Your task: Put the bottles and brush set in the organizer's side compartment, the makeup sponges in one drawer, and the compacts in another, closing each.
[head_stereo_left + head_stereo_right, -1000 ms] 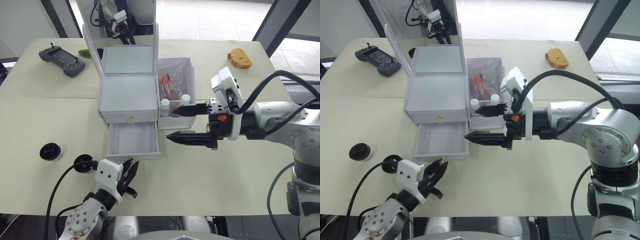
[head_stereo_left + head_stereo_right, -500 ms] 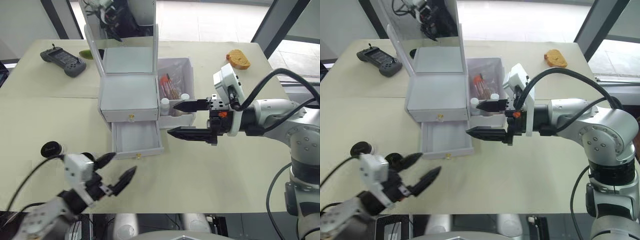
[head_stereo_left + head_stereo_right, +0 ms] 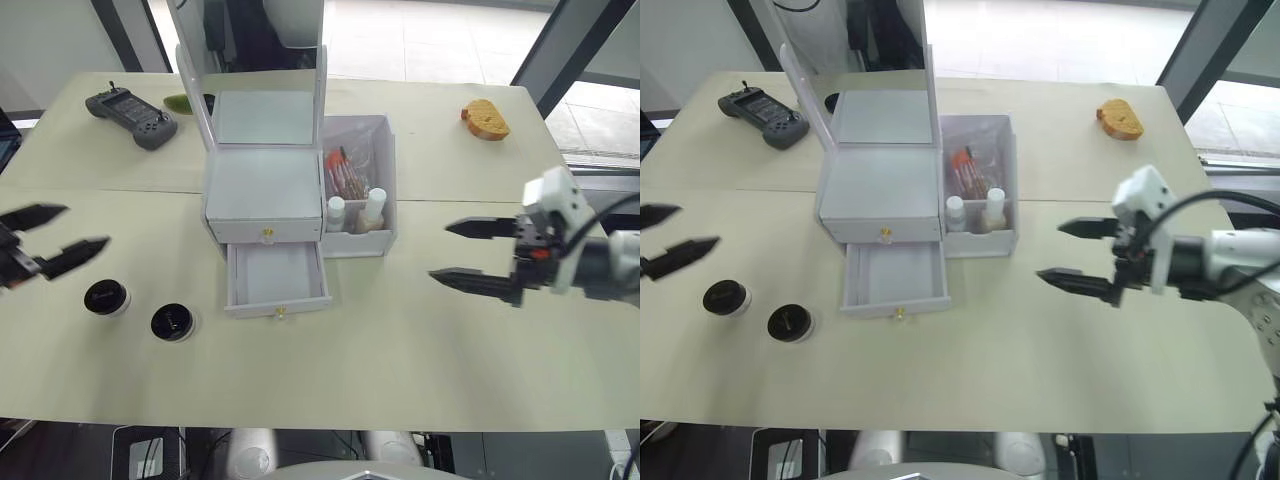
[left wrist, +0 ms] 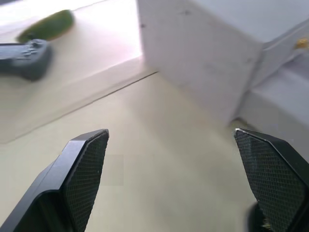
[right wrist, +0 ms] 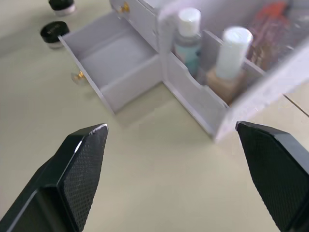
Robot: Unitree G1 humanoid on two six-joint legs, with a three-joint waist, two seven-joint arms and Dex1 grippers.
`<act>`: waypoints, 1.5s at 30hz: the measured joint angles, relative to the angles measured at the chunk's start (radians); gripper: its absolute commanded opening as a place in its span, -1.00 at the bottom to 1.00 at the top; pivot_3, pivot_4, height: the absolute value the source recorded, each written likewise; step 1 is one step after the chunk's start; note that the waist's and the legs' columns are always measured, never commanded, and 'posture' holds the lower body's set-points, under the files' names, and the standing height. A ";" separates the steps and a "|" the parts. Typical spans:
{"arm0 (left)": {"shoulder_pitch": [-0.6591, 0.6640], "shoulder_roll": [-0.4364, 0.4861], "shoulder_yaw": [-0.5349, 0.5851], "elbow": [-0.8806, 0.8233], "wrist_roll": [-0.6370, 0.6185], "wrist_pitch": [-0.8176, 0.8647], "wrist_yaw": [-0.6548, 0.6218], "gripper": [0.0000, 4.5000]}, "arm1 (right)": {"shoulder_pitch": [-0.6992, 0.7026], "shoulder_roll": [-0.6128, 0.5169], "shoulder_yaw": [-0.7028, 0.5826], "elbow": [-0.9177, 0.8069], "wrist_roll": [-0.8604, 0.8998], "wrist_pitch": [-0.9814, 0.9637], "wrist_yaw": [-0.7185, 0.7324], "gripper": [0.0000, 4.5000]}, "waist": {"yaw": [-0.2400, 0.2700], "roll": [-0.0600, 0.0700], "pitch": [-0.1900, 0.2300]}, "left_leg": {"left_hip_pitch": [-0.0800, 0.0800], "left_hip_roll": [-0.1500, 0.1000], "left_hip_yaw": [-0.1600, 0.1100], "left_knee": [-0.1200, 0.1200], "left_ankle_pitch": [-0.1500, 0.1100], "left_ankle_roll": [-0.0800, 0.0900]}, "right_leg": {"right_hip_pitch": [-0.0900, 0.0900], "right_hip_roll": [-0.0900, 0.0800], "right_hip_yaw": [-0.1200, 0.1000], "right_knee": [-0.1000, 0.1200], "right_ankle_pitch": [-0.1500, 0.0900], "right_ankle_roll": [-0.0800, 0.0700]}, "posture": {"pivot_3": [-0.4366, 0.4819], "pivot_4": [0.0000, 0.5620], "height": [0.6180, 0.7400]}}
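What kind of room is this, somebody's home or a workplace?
Probably a lab or test room rather than a home. A handheld controller lies on the plain table near a cosmetics organizer staged with compacts, and tall windows with dark frames suggest an office building.

The white organizer [image 3: 265, 190] stands mid-surface toward the far edge, mirror upright, lower drawer [image 3: 276, 275] pulled open. Its side compartment [image 3: 384, 170] holds 2 white-capped bottles [image 3: 372, 211] and the brush set [image 3: 345, 172]. 2 black compacts [image 3: 172, 322] lie near the left edge.
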 measured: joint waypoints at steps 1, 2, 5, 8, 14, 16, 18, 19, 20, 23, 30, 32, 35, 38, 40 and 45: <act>-0.040 0.017 -0.016 0.069 0.026 -0.033 -0.020 0.99 | 0.043 -0.001 -0.033 0.005 -0.017 -0.015 0.014 1.00 | -0.001 0.000 0.000 | 0.000 0.000 0.000 -0.001 0.000 0.000 | 0.000 0.000 0.000 0.000 0.000 0.000 | -0.05 -0.47 0.42; -0.116 0.036 -0.052 0.183 0.071 -0.090 -0.054 0.99 | 0.115 -0.007 -0.079 0.014 -0.048 -0.044 0.040 1.00 | 0.001 0.000 0.000 | 0.001 0.000 0.001 -0.002 0.000 0.000 | 0.000 0.000 0.000 0.000 0.000 0.000 | -0.05 -0.47 0.42; -0.279 0.059 -0.126 0.456 0.170 -0.213 -0.126 0.99 | 0.237 -0.010 -0.164 0.064 -0.117 -0.105 0.096 1.00 | -0.001 0.001 0.000 | 0.002 0.000 0.001 -0.003 0.000 0.000 | 0.000 0.000 0.000 0.001 -0.001 0.000 | -0.05 -0.47 0.42; -0.398 0.057 -0.193 0.633 0.250 -0.305 -0.176 0.99 | 0.273 -0.005 -0.210 0.141 -0.175 -0.190 0.116 1.00 | -0.003 -0.001 0.000 | 0.002 0.000 0.001 -0.004 0.004 -0.007 | 0.001 0.000 0.000 0.002 0.000 0.001 | -0.05 -0.47 0.42; -0.551 0.054 -0.266 0.821 0.353 -0.398 -0.231 0.99 | 0.285 0.055 -0.219 0.286 -0.261 -0.309 0.102 1.00 | 0.001 -0.004 0.000 | 0.002 0.000 0.001 -0.003 0.008 -0.014 | 0.002 0.000 0.000 0.003 0.001 0.002 | -0.05 -0.47 0.42; -0.589 0.050 -0.276 0.845 0.367 -0.410 -0.239 0.99 | 0.285 0.058 -0.219 0.296 -0.272 -0.320 0.103 1.00 | 0.002 -0.004 0.000 | 0.003 0.000 0.001 -0.003 0.008 -0.014 | 0.002 0.000 0.000 0.004 0.001 0.002 | -0.05 -0.47 0.42; -0.617 0.047 -0.283 0.858 0.383 -0.416 -0.242 0.99 | 0.279 0.058 -0.219 0.302 -0.272 -0.335 0.105 1.00 | 0.001 -0.004 0.000 | 0.003 0.000 0.001 -0.004 0.009 -0.014 | 0.002 0.000 0.000 0.004 0.001 0.002 | -0.05 -0.47 0.42; -0.626 0.046 -0.286 0.862 0.390 -0.413 -0.242 0.99 | 0.268 0.059 -0.219 0.303 -0.271 -0.335 0.105 1.00 | 0.000 -0.004 0.000 | 0.003 0.000 0.001 -0.004 0.009 -0.014 | 0.002 0.000 0.000 0.004 0.001 0.002 | -0.05 -0.47 0.42; -0.633 0.044 -0.288 0.865 0.396 -0.404 -0.243 0.99 | 0.250 0.059 -0.219 0.303 -0.267 -0.334 0.106 1.00 | -0.002 -0.004 0.000 | 0.003 0.000 0.001 -0.004 0.009 -0.014 | 0.002 0.000 0.000 0.004 0.001 0.002 | -0.05 -0.47 0.42; -0.649 0.033 -0.287 0.870 0.398 -0.362 -0.250 0.99 | 0.192 0.040 -0.208 0.281 -0.225 -0.300 0.124 1.00 | -0.004 -0.003 0.000 | 0.003 0.000 0.000 -0.003 0.009 -0.014 | 0.002 0.000 0.000 0.005 0.001 0.002 | -0.05 -0.47 0.42; -0.365 0.042 -0.198 0.637 0.304 -0.183 -0.398 0.99 | -0.169 -0.078 -0.010 0.132 0.069 -0.021 0.215 1.00 | -0.038 0.002 0.003 | 0.005 0.001 0.000 -0.005 0.009 -0.015 | 0.002 0.000 0.001 0.007 0.001 0.002 | -0.05 -0.47 0.42; -0.168 0.026 -0.089 0.487 0.254 -0.109 -0.418 0.99 | -0.328 -0.082 0.074 0.108 0.113 0.014 0.230 1.00 | -0.048 0.000 0.003 | 0.005 0.002 0.000 -0.006 0.009 -0.015 | 0.001 0.000 0.000 0.010 0.000 0.001 | -0.05 -0.47 0.42; 0.086 -0.059 0.100 0.226 0.194 0.000 -0.400 0.99 | -0.502 -0.057 0.207 0.132 0.116 0.054 0.257 1.00 | -0.047 -0.001 0.004 | 0.004 0.002 0.001 -0.005 0.009 -0.015 | -0.002 0.000 0.000 0.012 -0.002 0.000 | -0.05 -0.47 0.42; 0.281 -0.179 0.247 -0.049 0.137 0.121 -0.344 0.99 | -0.640 -0.019 0.328 0.164 0.095 0.077 0.293 1.00 | -0.046 -0.002 0.004 | 0.003 0.002 0.001 -0.004 0.009 -0.015 | -0.005 0.000 0.001 0.014 -0.002 -0.001 | -0.05 -0.47 0.42; 0.388 -0.253 0.303 -0.209 0.111 0.186 -0.300 0.99 | -0.703 0.014 0.384 0.187 0.069 0.078 0.312 1.00 | -0.044 -0.002 0.004 | 0.001 0.002 0.001 -0.004 0.009 -0.015 | -0.007 -0.001 0.001 0.014 -0.002 -0.001 | -0.05 -0.47 0.42; 0.537 -0.449 0.315 -0.548 0.059 0.283 -0.150 0.99 | -0.785 0.073 0.468 0.223 0.006 0.076 0.328 1.00 | -0.033 -0.002 0.004 | -0.001 0.001 0.001 -0.002 0.009 -0.015 | -0.009 0.000 0.001 0.014 -0.001 -0.001 | -0.05 -0.47 0.42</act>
